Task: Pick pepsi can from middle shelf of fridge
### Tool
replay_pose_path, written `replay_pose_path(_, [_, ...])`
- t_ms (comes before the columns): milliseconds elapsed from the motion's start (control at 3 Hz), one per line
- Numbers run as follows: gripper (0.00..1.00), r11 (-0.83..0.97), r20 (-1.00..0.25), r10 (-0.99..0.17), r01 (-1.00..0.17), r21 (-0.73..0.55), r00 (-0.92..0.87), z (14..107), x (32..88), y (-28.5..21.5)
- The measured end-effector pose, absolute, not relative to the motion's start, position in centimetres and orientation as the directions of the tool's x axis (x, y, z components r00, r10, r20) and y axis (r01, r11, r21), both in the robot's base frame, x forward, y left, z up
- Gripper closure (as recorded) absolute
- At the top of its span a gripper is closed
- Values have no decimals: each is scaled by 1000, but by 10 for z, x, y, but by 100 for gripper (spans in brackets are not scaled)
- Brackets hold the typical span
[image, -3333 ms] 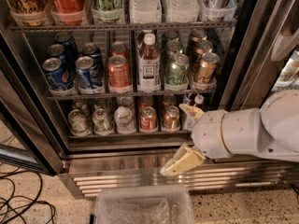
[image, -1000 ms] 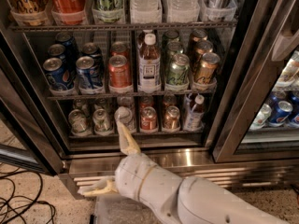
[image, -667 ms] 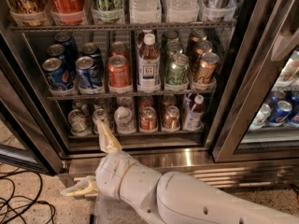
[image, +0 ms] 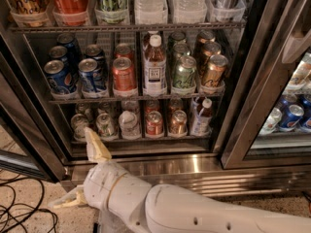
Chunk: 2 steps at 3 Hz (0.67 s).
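You're approaching: jaws wide, empty, low by the fridge [image: 170,166] base; raise them to the pepsi can [image: 58,76] above.

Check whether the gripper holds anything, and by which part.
Nothing is held: the gripper, fingers spread, is empty by the fridge base, below the pepsi cans.

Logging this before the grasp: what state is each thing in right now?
fridge: left door open, right door shut.
pepsi can: upright at the front left of the middle shelf, ungrasped.
middle shelf: level, stocked.
bottle: upright, capped.
tool: open, empty, low in front of the fridge's base.
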<state>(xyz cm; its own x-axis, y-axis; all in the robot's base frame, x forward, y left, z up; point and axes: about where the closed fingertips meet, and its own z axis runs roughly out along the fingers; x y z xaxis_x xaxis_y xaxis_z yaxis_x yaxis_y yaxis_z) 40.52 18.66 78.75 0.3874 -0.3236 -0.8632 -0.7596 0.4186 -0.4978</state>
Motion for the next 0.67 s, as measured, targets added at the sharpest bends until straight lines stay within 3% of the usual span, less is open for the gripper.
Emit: replay_pose_path(667, [0,530,-907,-284,-737,-419,311,737,447,235])
